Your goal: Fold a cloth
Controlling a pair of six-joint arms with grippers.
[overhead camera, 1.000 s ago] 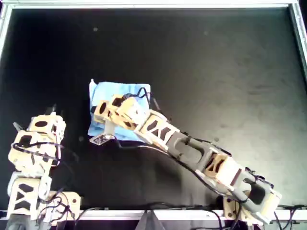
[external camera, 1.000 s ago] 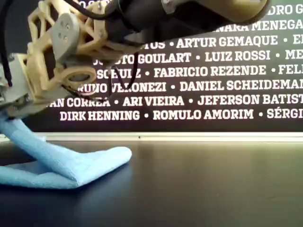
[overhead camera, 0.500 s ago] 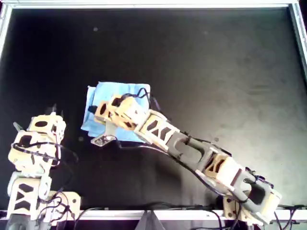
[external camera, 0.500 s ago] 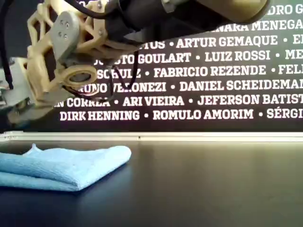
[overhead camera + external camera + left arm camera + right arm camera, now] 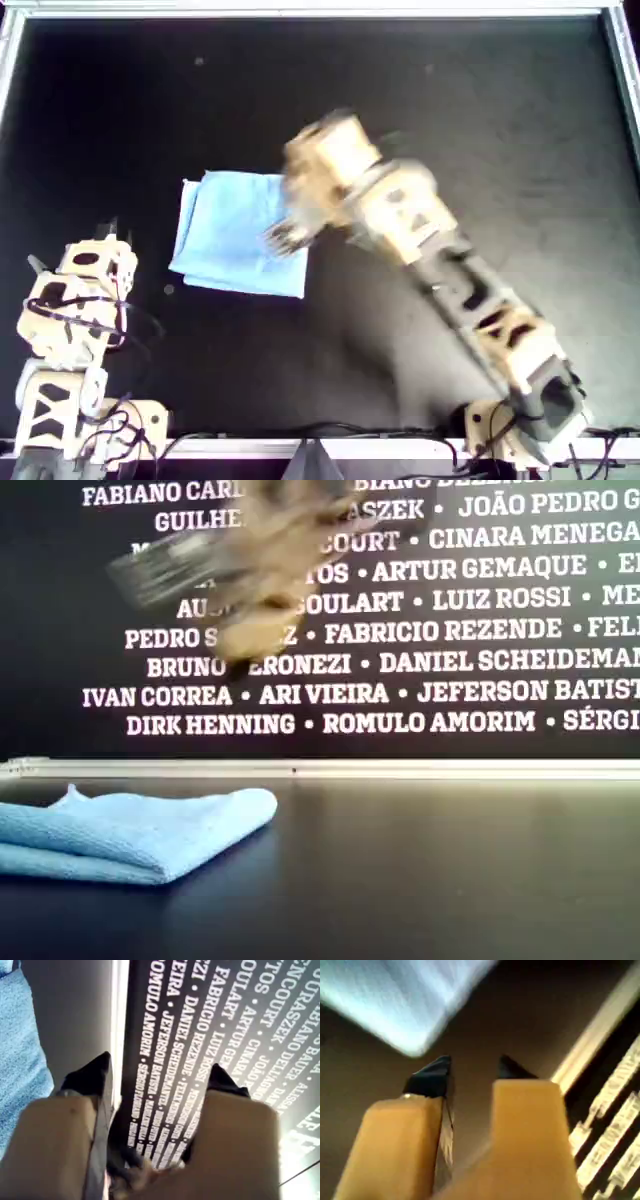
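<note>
The light blue cloth (image 5: pixel 235 230) lies folded and flat on the black table, left of centre in the overhead view. It sits low at the exterior view's left (image 5: pixel 130 830). My second gripper (image 5: pixel 288 235) is blurred by motion, open and empty, above the cloth's right edge in the overhead view. It shows as a blur high in the exterior view (image 5: pixel 165 568). Its wrist view shows the jaws apart (image 5: pixel 472 1072) with the cloth (image 5: pixel 405 1000) beyond. My first gripper (image 5: pixel 108 232) is parked at the overhead view's left, open and empty (image 5: pixel 160 1077), with the cloth (image 5: pixel 20 1060) off to one side.
A metal frame (image 5: pixel 320 10) borders the black table (image 5: pixel 450 120). A pale rail (image 5: pixel 400 768) runs along the table's far edge in the exterior view, below a dark wall printed with white names (image 5: pixel 450 660).
My second gripper let go of the cloth's lifted edge, which fell flat onto the fold. The second arm then rose and swung away towards the overhead view's right. The first arm has not moved.
</note>
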